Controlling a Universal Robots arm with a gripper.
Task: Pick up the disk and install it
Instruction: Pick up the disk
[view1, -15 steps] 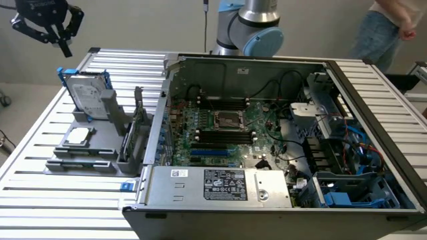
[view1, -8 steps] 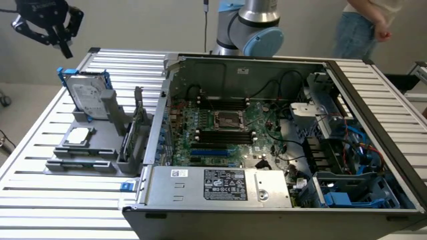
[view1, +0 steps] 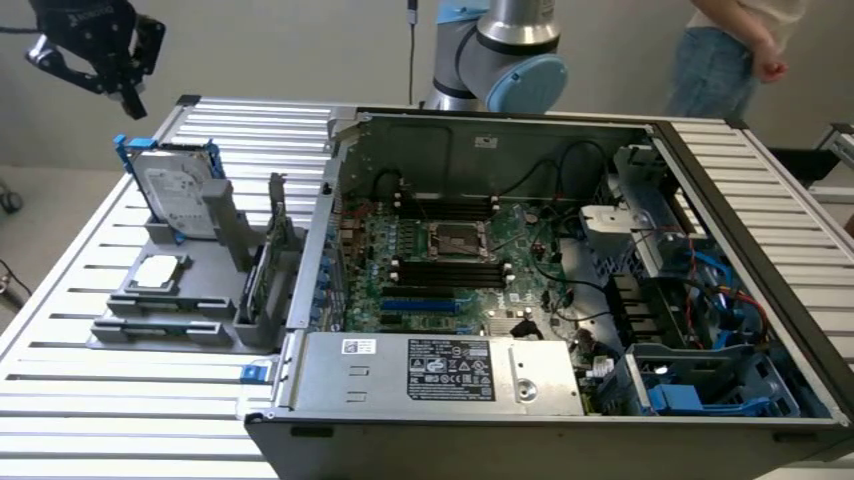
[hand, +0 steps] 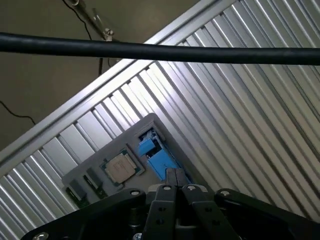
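— Where do we find the gripper (hand: 175, 174)?
— We see it hanging in the air above the slatted table (hand: 250, 100). Its two fingers are pressed flat together with nothing between them.
— And the disk (view1: 174, 190)?
— We find it below the gripper and well apart from it. It stands on edge in a grey holder (view1: 200, 305), blue carrier around it, silver face turned toward the exterior camera. From the wrist camera we look down past the closed fingers onto the carrier's blue edge.
— What lies next to it?
— A small square chip (view1: 158, 270) rests flat on the same holder, just beside the disk and likewise beneath the gripper.
— And the computer case (view1: 494, 140)?
— We see it lying open on the table, farther from the gripper than the disk is. Its motherboard (view1: 454, 260) is exposed, and a long grey box (view1: 441, 370) with a white sticker sits along one edge.
— Anything else?
— A black cable (hand: 160, 50) crosses the wrist view in front of the table. A person (view1: 727, 50) stands beyond the case, far from the gripper, near the arm (view1: 505, 50).
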